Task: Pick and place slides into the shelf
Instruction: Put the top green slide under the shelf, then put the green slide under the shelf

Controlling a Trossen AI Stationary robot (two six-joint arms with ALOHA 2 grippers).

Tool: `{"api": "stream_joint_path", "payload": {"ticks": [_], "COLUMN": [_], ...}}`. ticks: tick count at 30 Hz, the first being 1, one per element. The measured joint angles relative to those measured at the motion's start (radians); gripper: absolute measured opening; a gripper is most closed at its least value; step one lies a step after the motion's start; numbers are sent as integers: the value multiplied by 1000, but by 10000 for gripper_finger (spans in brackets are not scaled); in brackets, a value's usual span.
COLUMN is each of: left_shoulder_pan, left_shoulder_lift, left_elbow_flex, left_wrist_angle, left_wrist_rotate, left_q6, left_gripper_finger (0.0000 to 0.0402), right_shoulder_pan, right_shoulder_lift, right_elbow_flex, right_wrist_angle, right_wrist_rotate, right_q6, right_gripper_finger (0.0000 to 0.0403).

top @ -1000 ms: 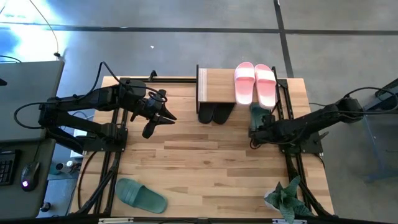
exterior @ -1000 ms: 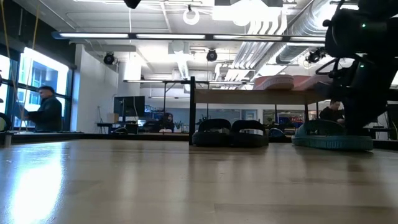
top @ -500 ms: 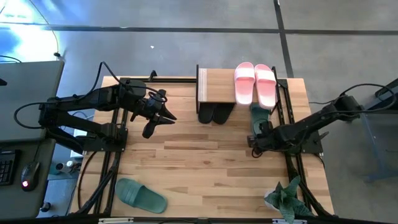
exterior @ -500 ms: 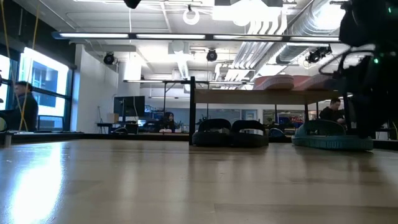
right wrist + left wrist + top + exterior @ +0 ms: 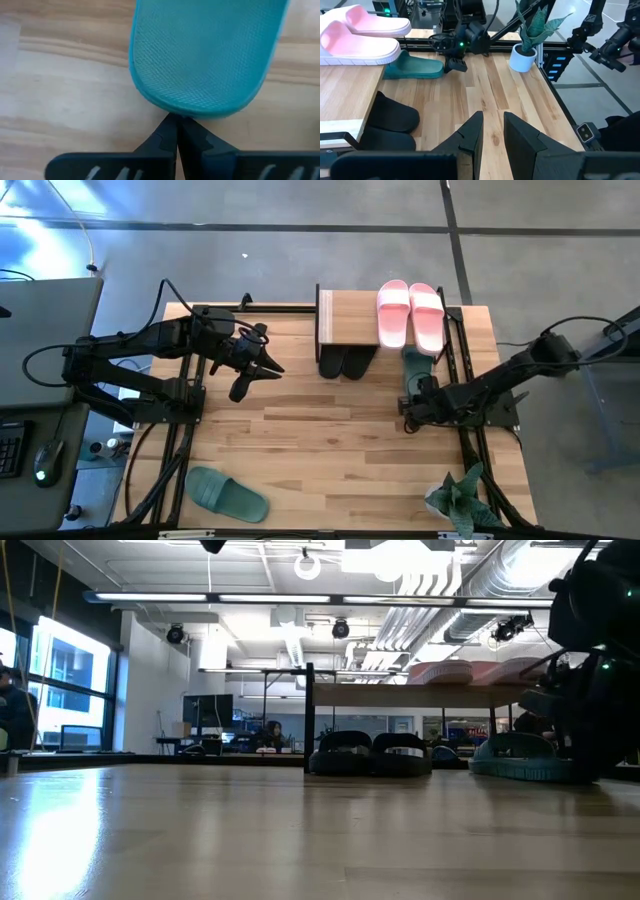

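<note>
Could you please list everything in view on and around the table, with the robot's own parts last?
Pink slides: two, pink, side by side on top of the shelf.
Black slides: two, black, under the shelf top, toes sticking out.
Green slide by shelf: one, dark green, on the table beside the shelf, at the right gripper's tips.
Green slide near edge: one, dark green, alone at the table's near left.
Shelf: one, light wood top, black frame, at the table's far edge.
Potted plant: one, green leaves, white pot, near right corner.
Table: one, wood planks.
Left gripper: open, hovering left of the shelf.
Right gripper: shut, its tips at the green slide's end.
</note>
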Motion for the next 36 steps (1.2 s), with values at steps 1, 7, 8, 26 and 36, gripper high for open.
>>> {"api": "stream_joint_path", "payload": {"ticks": [1, 7, 8, 26, 36], "left_shoulder_pan": [0, 0, 0, 0, 0], "left_shoulder_lift": [0, 0, 0, 0, 0], "left_elbow_flex": [0, 0, 0, 0, 0], "left_wrist_angle": [0, 0, 0, 0, 0], "left_wrist_rotate": [-1, -1, -1, 0, 0], "left_q6": [0, -8, -8, -8, -10], "left_gripper_finger": [63, 63, 63, 63, 62], "right_shoulder_pan": [-4, -30, -38, -235, -199], "right_shoulder_lift": [2, 4, 5, 5, 4], "right_elbow_flex": [-9, -25, -28, -30, 8], "right_wrist_angle": [19, -3, -20, 67, 53], "right_wrist_rotate": [9, 73, 91, 134, 103], "right_q6": [3, 56, 54, -101, -117], "right_gripper_finger": [0, 0, 0, 0, 0]}}
